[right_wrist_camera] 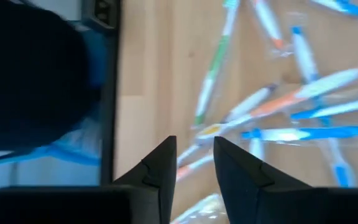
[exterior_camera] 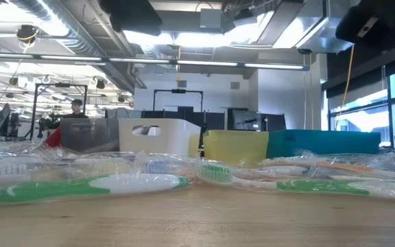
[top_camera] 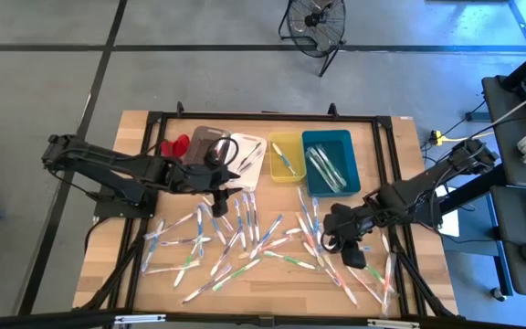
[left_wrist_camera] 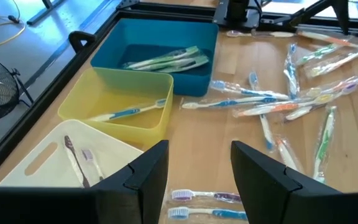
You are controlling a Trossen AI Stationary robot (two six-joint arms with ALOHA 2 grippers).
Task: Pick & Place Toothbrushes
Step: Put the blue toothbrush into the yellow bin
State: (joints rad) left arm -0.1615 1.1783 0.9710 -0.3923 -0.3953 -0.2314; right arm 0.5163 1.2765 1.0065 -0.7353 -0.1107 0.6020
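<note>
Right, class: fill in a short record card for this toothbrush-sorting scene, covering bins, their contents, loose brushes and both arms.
bins: grey bin, white bin, yellow bin, teal bin, in a row
teal contents: green toothbrushes
yellow contents: one blue toothbrush
loose toothbrushes: scattered on the table in front of the bins
left gripper: fingers open, empty, by the white bin
right gripper: fingers open, empty, above loose brushes

the left arm reaches in from the table's left side, its left gripper [top_camera: 217,189] with fingers [left_wrist_camera: 148,171] spread apart. the right arm bends in from the right edge, its right gripper [top_camera: 334,239] well above the table, fingers [right_wrist_camera: 160,171] parted by a narrow gap.
</note>
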